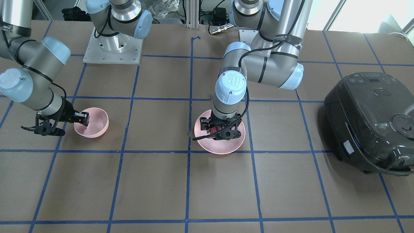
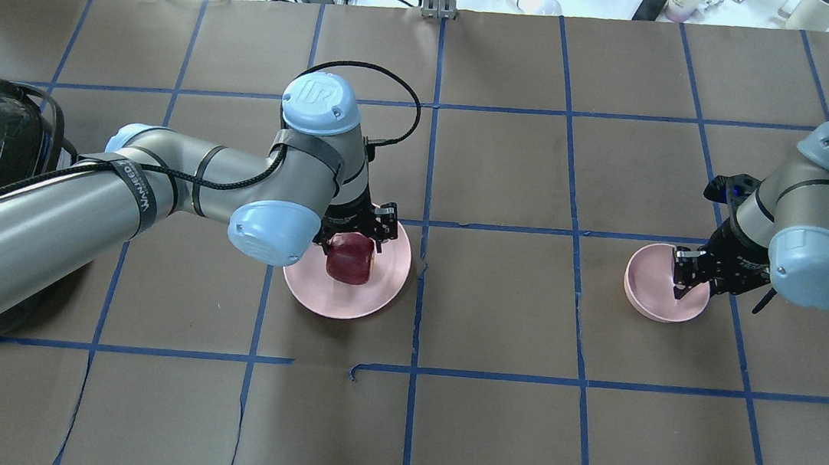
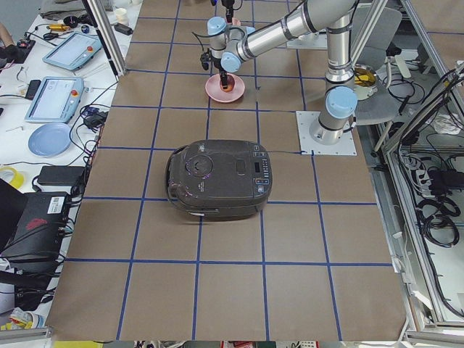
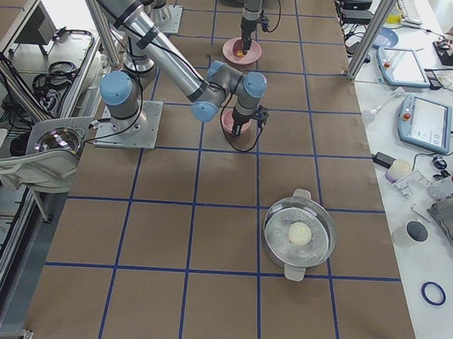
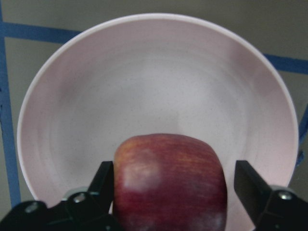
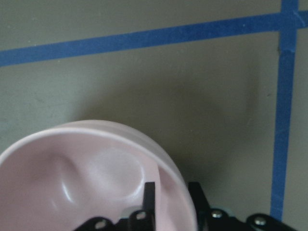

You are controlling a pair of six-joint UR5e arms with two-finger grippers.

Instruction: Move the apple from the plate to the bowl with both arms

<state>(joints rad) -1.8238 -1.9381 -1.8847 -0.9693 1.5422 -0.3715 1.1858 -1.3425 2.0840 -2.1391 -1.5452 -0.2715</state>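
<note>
Step in hand: pickup. Left gripper (image 5: 173,168) is down over the plate (image 5: 159,72), fingers spread either side of the apple (image 5: 168,192). A sliver of gap shows at one finger, so it is not yet clamped. The apple sits on the plate. Right gripper (image 6: 173,192) straddles the wall of the bowl (image 6: 72,159), one finger inside, one outside. Next, as I read it: close squarely, lift clear, carry to the bowl.

apple (image 5: 171,183): smooth waxy skin, soft sheen | plate (image 5: 159,82): matt, finely speckled glaze | bowl (image 6: 72,163): smooth, satin | table cover (image 1: 155,187): matt brown paper | tape (image 1: 191,81): blue, matt | cooker (image 1: 368,119): glossy dark plastic
</note>
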